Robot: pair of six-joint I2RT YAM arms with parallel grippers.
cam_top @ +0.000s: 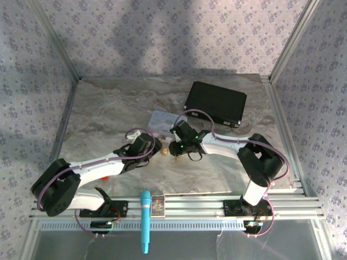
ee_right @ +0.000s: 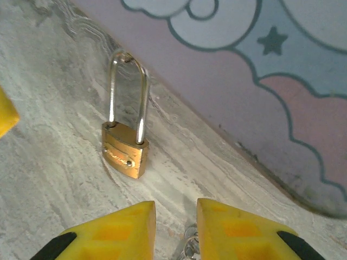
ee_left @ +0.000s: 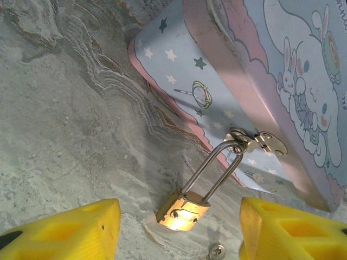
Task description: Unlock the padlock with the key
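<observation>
The small brass padlock (ee_left: 182, 210) lies on the marble tabletop, its long steel shackle hooked through the hasp (ee_left: 255, 142) of a pastel cartoon tin (ee_left: 260, 81). My left gripper (ee_left: 180, 212) is open, one yellow finger on each side of the lock body, and touches nothing. My right gripper (ee_right: 176, 208) points at the padlock (ee_right: 124, 149) from a short way off. It is part open near the silver key (ee_right: 190, 246), which sits with its ring beyond the fingers. The key's tip (ee_left: 217, 251) shows just below the lock. From above, both grippers meet at the padlock (cam_top: 164, 152).
The tin (cam_top: 162, 122) lies mid-table, and a black box (cam_top: 215, 103) lies behind it to the right. On the near rail rest a blue handled tool (cam_top: 145, 219) and a small card (cam_top: 157, 206). Metal frame posts border the table.
</observation>
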